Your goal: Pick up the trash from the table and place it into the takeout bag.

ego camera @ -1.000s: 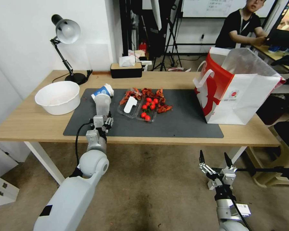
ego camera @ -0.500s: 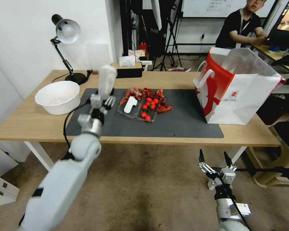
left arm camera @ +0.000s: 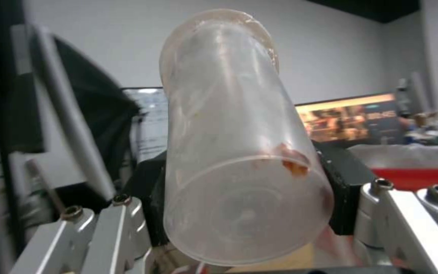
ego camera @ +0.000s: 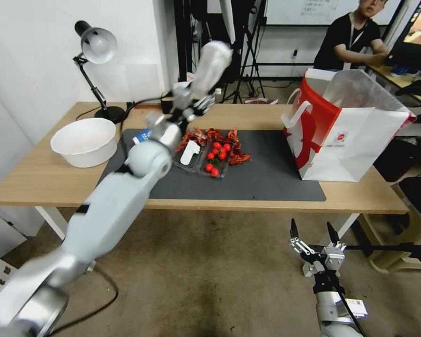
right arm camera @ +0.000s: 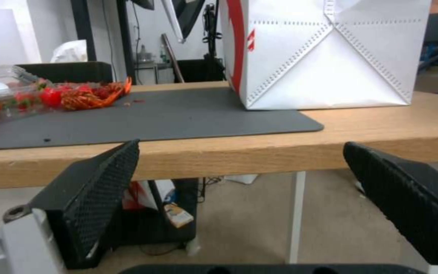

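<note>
— Holding anything, the left gripper [ego camera: 195, 104]?
— It is pinching the clear plastic cup [ego camera: 211, 67] by its base, raised high above the table [ego camera: 266, 117], tilting toward the takeout bag [ego camera: 348, 135].
— And the right gripper [ego camera: 313, 238]?
— It is held in front of the table edge, fingers [right arm camera: 97, 194] spread apart, gripping nothing.
— Other trash?
— A blue-and-white paper cup [ego camera: 142, 135] is lying on the dark mat [ego camera: 266, 178]

On view: one clear cup [ego camera: 212, 65], one paper cup [ego camera: 142, 135], one white bowl [ego camera: 84, 141], one tray [ego camera: 201, 159], one bag [ego camera: 346, 126], one lamp [ego camera: 94, 61], two grippers [ego camera: 192, 104] [ego camera: 313, 235].
</note>
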You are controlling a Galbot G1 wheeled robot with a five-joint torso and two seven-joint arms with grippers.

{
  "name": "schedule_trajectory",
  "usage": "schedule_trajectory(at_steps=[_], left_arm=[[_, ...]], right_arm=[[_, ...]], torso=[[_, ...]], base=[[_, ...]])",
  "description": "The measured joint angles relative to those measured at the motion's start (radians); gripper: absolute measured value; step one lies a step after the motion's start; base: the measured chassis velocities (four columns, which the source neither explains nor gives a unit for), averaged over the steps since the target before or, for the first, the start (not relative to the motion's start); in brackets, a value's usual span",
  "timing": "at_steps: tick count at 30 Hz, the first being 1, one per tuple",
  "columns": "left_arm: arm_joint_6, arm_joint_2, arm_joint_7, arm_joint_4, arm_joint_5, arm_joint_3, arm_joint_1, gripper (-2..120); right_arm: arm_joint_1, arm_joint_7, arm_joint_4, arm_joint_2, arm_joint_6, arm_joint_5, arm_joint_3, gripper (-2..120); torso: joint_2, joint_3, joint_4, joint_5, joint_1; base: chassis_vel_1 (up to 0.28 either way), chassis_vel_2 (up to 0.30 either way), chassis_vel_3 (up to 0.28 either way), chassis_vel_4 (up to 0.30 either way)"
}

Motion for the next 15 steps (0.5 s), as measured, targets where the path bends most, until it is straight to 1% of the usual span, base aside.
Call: schedule_trajectory(at_steps=[2,3,4,6,7,8,9,10,12,13,14,15], left_arm=[[0.004,-0.028,0.020,0.024,-0.005,0.041,-0.042,55],[0.006,-0.043,0.028,0.037,-0.007,0.063,-0.063,55],[0.006,-0.043,0.028,0.037,-0.007,0.063,-0.063,55],[0.007,-0.096,0.057,0.098,-0.011,0.156,-0.148,55],[0.007,-0.096,0.057,0.098,-0.011,0.156,-0.148,55],[0.006,-0.110,0.072,0.120,-0.009,0.181,-0.173,55],[-0.001,-0.132,0.106,0.161,0.004,0.220,-0.214,55],[-0.001,-0.132,0.106,0.161,0.004,0.220,-0.214,55],[-0.019,-0.163,0.159,0.227,0.027,0.264,-0.269,55],[-0.039,-0.183,0.197,0.275,0.043,0.287,-0.305,55],[-0.039,-0.183,0.197,0.275,0.043,0.287,-0.305,55],[-0.059,-0.201,0.227,0.316,0.057,0.310,-0.335,55]], right_arm=[[-0.001,0.001,0.001,0.000,0.000,0.001,0.003,100],[-0.001,0.001,0.002,0.000,0.000,0.001,0.004,100],[-0.001,0.001,0.002,0.000,0.000,0.001,0.004,100],[-0.003,0.003,0.003,0.001,0.000,0.002,0.006,100],[-0.003,0.003,0.003,0.001,0.000,0.002,0.006,100],[-0.004,0.003,0.003,0.001,0.000,0.002,0.006,100],[-0.005,0.003,0.003,0.002,0.001,0.003,0.006,100],[-0.005,0.003,0.003,0.002,0.001,0.003,0.006,100],[-0.005,0.004,0.003,0.002,0.003,0.005,0.007,100],[-0.005,0.004,0.001,0.002,0.004,0.005,0.007,100],[-0.005,0.004,0.001,0.002,0.004,0.005,0.007,100],[-0.004,0.004,-0.001,0.002,0.005,0.006,0.007,100]], torso=[[0.000,0.000,0.0001,0.0001,0.000],[0.000,0.000,-0.0002,0.0000,0.000],[0.000,0.000,-0.0002,0.0000,0.000],[0.000,0.000,0.0001,0.0001,0.000],[0.000,0.000,0.0001,0.0001,0.000],[0.000,0.000,-0.0002,-0.0001,0.000],[0.000,0.000,-0.0002,0.0001,0.000],[0.000,0.000,-0.0002,0.0001,0.000],[0.000,0.000,0.0000,0.0000,0.000],[0.000,0.000,0.0000,-0.0001,0.000],[0.000,0.000,0.0000,-0.0001,0.000],[0.000,0.000,0.0001,-0.0001,0.000]], base=[[0.000,0.000,0.000,0.000],[0.000,0.000,0.000,0.000],[0.000,0.000,0.000,0.000],[0.000,0.000,0.000,0.000],[0.000,0.000,0.000,0.000],[0.000,0.000,0.000,0.000],[0.000,0.000,0.000,0.000],[0.000,0.000,0.000,0.000],[0.000,0.000,0.000,0.000],[0.000,0.000,0.000,0.000],[0.000,0.000,0.000,0.000],[0.000,0.000,0.000,0.000]])
